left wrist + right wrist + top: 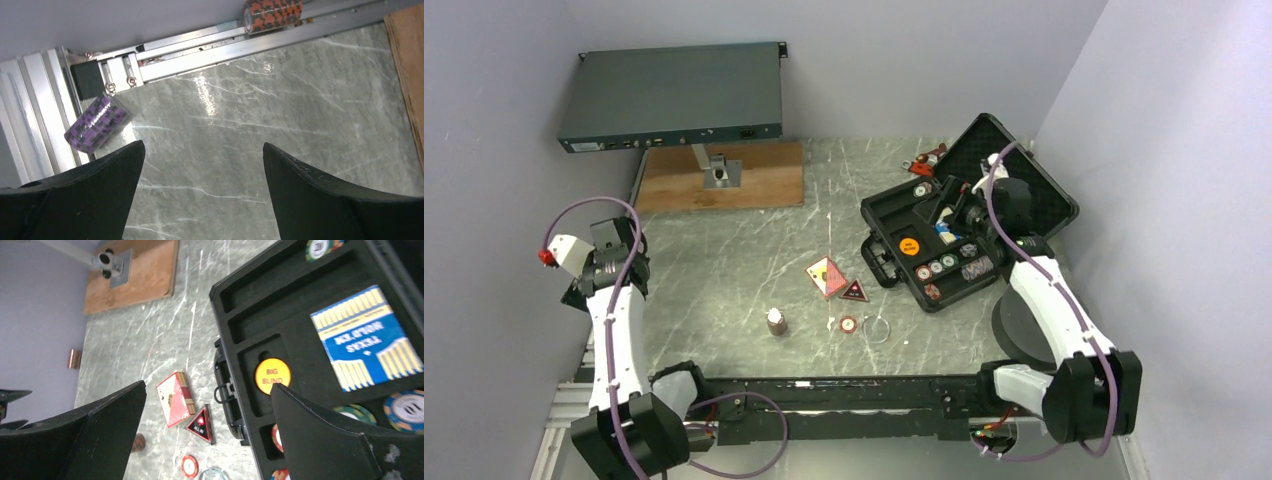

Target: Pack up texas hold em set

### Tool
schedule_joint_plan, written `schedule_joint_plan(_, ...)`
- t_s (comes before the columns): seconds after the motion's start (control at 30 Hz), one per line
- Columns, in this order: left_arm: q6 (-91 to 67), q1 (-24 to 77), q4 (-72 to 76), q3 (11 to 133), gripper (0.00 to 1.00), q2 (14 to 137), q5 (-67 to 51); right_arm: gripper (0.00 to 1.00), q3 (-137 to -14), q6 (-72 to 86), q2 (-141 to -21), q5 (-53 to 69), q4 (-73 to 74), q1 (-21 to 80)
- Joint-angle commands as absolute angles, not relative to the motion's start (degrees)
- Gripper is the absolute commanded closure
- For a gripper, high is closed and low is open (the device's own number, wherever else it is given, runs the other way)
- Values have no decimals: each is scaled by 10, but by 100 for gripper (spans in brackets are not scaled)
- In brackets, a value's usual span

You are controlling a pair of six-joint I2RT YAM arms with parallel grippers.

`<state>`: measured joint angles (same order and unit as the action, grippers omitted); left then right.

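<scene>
Left end effector (202, 144) gapes empty over veined stone (310, 100); right end effector (207, 385) likewise above foam-lined case (260, 315).

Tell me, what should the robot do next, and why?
Probably move the right jaws, open and empty above the black case, out to the red card deck: it lies on the table beside the case, not yet packed.

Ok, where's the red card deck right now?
In the top view the red card deck lies on the table, just left of the open case, with the triangle piece beside it.
</scene>
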<state>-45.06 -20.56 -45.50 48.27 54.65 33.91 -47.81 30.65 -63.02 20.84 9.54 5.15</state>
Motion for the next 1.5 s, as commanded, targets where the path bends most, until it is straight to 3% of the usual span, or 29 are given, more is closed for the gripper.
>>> schedule_joint_plan(0.0,-544,-217,-490,510,5,557,357,0,-530,301,-673,232,62,87)
schedule_joint_plan(0.27,-640,-217,-463,531,2,617,353,0,-525,288,-701,224,40,153)
schedule_joint_plan(0.7,-537,-217,-320,562,0,744,360,0,-500,272,-716,235,9,155)
schedule_joint_plan(0.9,-604,-217,-395,611,0,781,397,0,-499,255,-716,236,8,155)
schedule_joint_plan(0.97,-607,-218,-406,615,15,789,407,0,-497,248,-715,236,8,154)
schedule_joint_plan(1.0,-589,-218,-381,611,13,789,401,0,-496,244,-715,235,8,154)
schedule_joint_plan(1.07,-546,-219,-335,598,1,790,384,0,-498,240,-716,234,11,154)
schedule_joint_plan(1.47,-503,-242,-324,631,0,861,382,0,-483,249,-700,254,3,154)
